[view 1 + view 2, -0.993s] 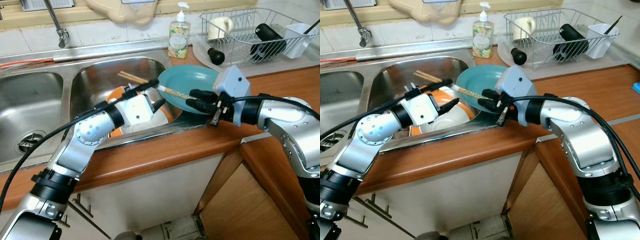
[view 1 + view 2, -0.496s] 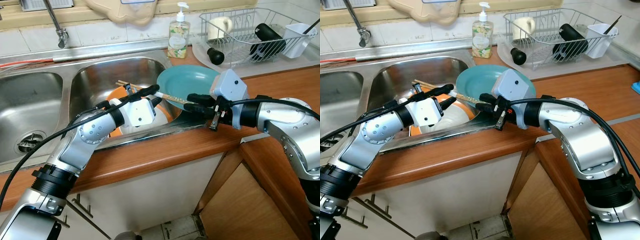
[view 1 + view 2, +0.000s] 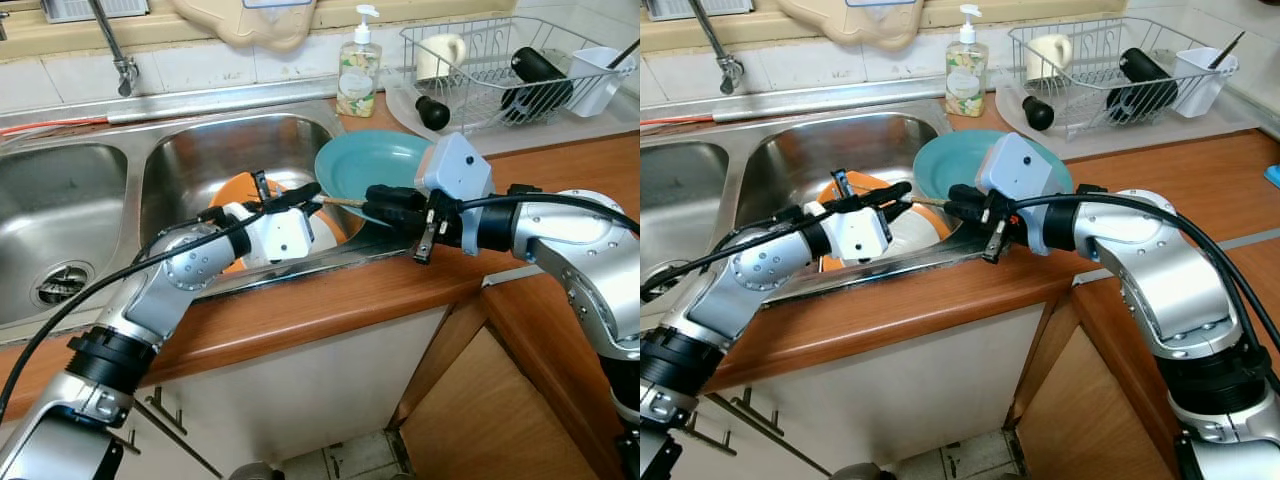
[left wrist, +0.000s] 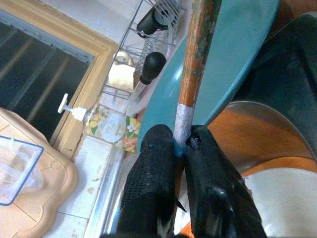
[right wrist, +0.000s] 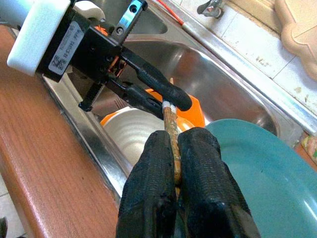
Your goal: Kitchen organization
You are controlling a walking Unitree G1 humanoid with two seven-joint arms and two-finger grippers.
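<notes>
While both arms reach over the right-hand basin of the stainless steel double sink [image 3: 80, 190], I see a pair of thin wooden chopsticks with a pale silver band partway along bridged between them. My left gripper [image 4: 181, 145] pinches them at the silver band, fingers pressed onto it from both sides. My right gripper [image 5: 177, 148] is clamped on the patterned wooden part, and the two sets of fingertips sit just beside each other along the sticks. The chopsticks hang above the near rim of the basin, in front of a round teal plate [image 3: 375, 165] that leans at the basin's right edge. Below them, in the basin, lie an orange plate [image 3: 855, 190] and a ribbed white bowl [image 5: 130, 130]. On the wooden counter [image 3: 300, 310] behind stand a clear soap dispenser with a white pump [image 3: 357, 70] and a white wire dish rack [image 3: 500, 65] holding dark utensils and a white cup.
</notes>
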